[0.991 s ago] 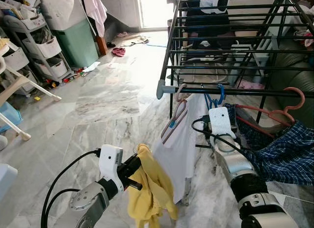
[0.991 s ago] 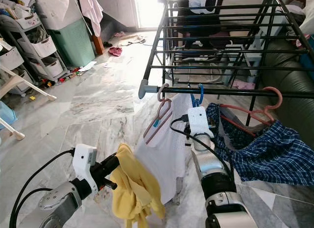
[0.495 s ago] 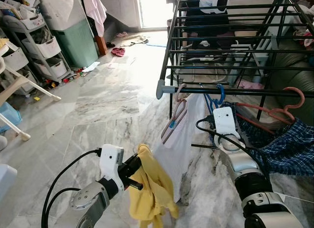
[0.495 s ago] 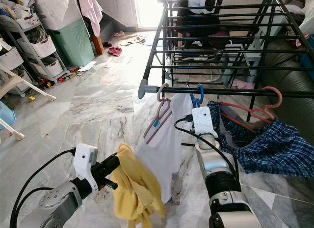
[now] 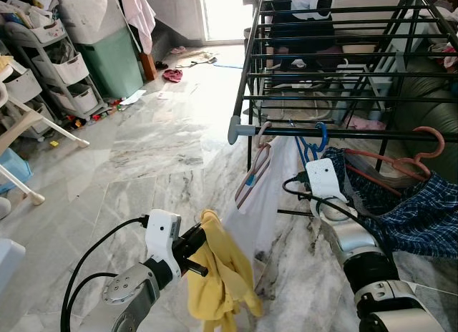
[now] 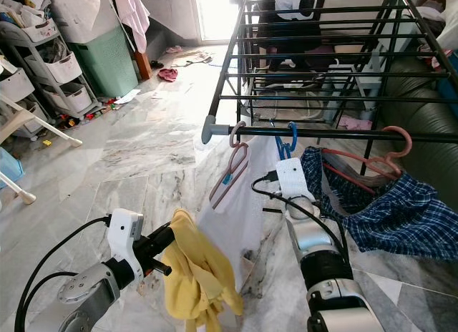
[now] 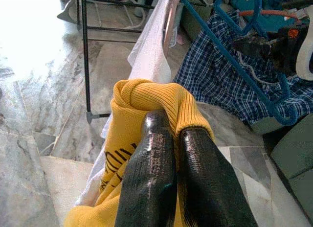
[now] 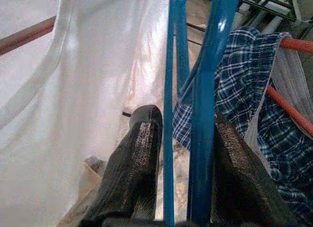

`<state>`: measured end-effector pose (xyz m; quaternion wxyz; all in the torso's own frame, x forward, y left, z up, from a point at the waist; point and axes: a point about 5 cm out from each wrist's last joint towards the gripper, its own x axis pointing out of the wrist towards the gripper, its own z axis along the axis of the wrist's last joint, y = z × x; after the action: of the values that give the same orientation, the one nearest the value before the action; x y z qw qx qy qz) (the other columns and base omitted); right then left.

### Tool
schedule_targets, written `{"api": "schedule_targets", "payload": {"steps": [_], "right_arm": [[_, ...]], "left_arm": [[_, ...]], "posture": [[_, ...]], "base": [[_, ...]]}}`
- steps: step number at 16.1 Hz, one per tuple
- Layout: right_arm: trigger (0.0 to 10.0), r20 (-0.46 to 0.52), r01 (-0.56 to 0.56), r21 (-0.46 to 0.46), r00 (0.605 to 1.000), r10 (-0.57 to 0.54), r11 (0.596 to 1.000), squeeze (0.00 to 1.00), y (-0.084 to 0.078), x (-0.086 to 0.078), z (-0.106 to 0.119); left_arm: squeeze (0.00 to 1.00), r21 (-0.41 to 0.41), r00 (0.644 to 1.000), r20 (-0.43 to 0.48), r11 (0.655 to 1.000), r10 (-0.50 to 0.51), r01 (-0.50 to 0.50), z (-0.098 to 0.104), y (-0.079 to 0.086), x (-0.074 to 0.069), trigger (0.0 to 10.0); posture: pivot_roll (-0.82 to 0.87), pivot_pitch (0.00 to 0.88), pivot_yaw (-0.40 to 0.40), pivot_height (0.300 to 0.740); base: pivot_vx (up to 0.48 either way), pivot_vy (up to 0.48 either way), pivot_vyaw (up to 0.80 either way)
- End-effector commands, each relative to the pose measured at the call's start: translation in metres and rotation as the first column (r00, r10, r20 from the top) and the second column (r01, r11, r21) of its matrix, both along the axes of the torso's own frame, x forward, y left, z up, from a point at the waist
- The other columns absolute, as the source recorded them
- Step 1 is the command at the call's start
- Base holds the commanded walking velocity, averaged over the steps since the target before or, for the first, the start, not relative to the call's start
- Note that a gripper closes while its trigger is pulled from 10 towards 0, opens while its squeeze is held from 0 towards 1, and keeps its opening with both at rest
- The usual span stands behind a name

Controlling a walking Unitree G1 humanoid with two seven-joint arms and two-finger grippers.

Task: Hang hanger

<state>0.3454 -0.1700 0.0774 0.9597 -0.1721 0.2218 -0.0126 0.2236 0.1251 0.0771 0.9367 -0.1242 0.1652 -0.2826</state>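
A blue hanger [image 5: 315, 141] hangs with its hook over the front rail [image 5: 379, 134] of a black drying rack [image 5: 336, 76]. My right gripper [image 8: 186, 120] sits just under the rail, and its fingers [image 8: 142, 139] are open around the blue hanger's bars [image 8: 205, 90]. Low on the left, my left gripper [image 7: 168, 126] is shut on a bunched yellow garment [image 5: 223, 278], which droops toward the floor. A pink hanger [image 5: 259, 166] with a white garment [image 5: 270, 203] hangs just left of the blue one.
A red hanger [image 5: 424, 142] with a blue plaid shirt [image 5: 422, 217] hangs right of my right arm, in front of a dark sofa [image 5: 429, 110]. Basket shelves [image 5: 54, 67], a green bin [image 5: 114, 60] and white chair legs [image 5: 28, 132] line the left side. Marble floor [image 5: 157, 153] lies between.
My right wrist shifted slightly right along the rail, then a little back left with the blue hanger. The white garment's hem swung. The left arm and yellow garment stayed put.
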Motion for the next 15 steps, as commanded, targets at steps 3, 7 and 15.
{"api": "schedule_targets", "payload": {"steps": [3, 7, 15], "right_arm": [[0.0, 0.0, -0.017, -0.016, 1.0, 0.017, 1.0, 0.0, 0.003, 0.0, 0.0], [0.0, -0.003, -0.009, -0.026, 1.0, 0.009, 1.0, 0.0, -0.002, -0.001, 0.0], [1.1, 0.135, 0.052, 0.019, 0.989, -0.054, 0.998, 0.0, -0.006, -0.003, 0.021]], "left_arm": [[0.0, 0.018, 1.0, 0.023, 1.0, 0.005, -0.006, 0.005, 0.002, 0.004, 10.0], [0.0, 0.023, 1.0, 0.02, 1.0, -0.001, 0.0, 0.005, 0.001, 0.004, 10.0], [0.0, 0.047, 0.998, 0.055, 0.998, 0.033, -0.036, 0.007, 0.005, 0.015, 10.0]], "posture": [[-0.05, 0.008, 0.1, 0.74], [-0.05, 0.01, 0.102, 0.74], [-0.06, 0.0, 0.115, 0.74]], "base": [[0.0, 0.0, 0.0], [0.0, 0.0, 0.0], [0.0, 0.0, 0.0]]}}
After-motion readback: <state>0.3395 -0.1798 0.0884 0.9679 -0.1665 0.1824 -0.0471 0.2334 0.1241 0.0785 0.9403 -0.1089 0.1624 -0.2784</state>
